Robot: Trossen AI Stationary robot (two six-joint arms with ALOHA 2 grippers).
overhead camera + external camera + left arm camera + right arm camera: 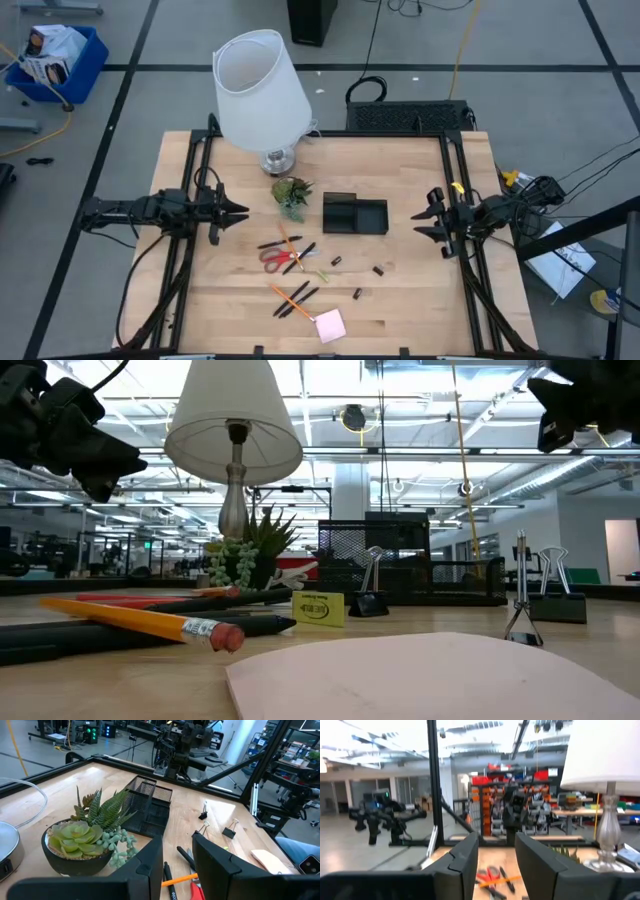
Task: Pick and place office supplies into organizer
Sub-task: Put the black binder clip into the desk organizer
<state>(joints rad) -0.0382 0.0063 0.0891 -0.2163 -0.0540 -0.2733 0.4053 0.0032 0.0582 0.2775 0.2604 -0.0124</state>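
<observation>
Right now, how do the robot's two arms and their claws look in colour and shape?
Both arms are dark, almost black, and slim. The left claw and the right claw each end in two pointed black fingers. The right arm carries a small yellow mark, with black cables behind it. Up close, the fingers are broad, flat, matte.

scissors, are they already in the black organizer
No, the scissors lie on the table among the pens, apart from the organizer.

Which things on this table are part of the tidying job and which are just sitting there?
Job: organizer, scissors, pens and pencils, pink sticky pad, binder clips, small yellow piece.
Just there: lamp, potted plant.
</observation>
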